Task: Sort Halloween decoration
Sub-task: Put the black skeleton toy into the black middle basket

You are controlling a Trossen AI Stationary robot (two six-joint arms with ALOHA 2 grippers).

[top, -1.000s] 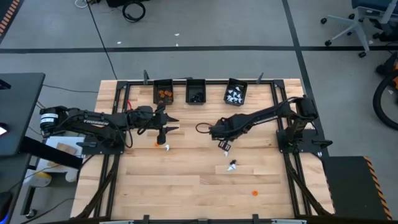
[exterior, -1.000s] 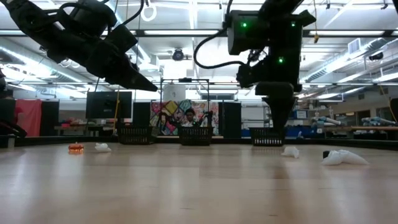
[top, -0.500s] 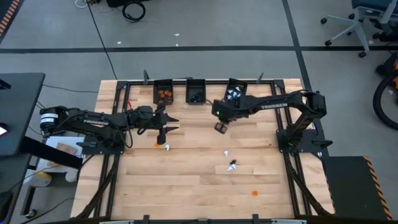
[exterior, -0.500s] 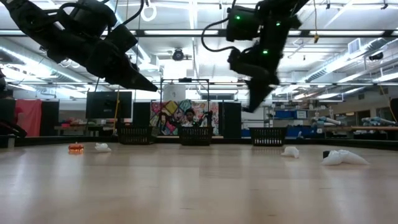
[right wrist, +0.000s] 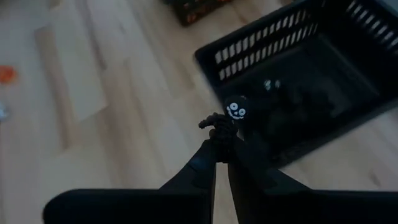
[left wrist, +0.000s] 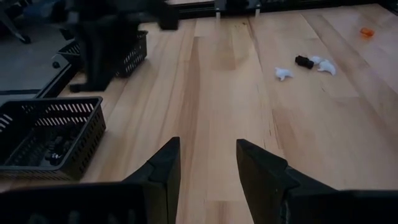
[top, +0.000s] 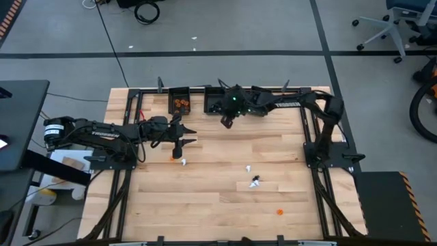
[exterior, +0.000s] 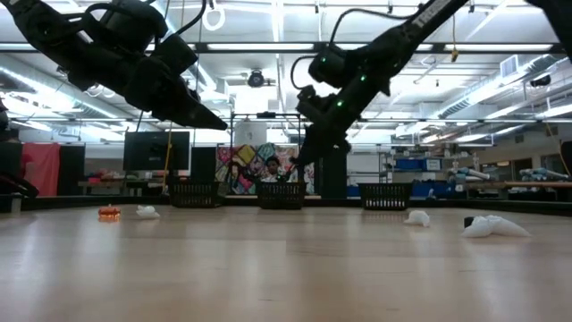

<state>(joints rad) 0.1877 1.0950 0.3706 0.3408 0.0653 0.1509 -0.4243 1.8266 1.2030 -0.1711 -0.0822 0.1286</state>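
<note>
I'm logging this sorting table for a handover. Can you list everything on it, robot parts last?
Bins: three, black, in a row at the table's far edge: left, middle, right.
Orange trinkets: in the left bin; one near the left tool; one near the front edge.
White trinkets: in the right bin; one beside the left tool; one mid-table.
Black-and-white trinket cluster: one, mid-table.
Black trinkets: in the middle bin; one, white face, held.
Left tool: open, above left side.
Right tool: shut on a black trinket, by the middle bin.
</note>
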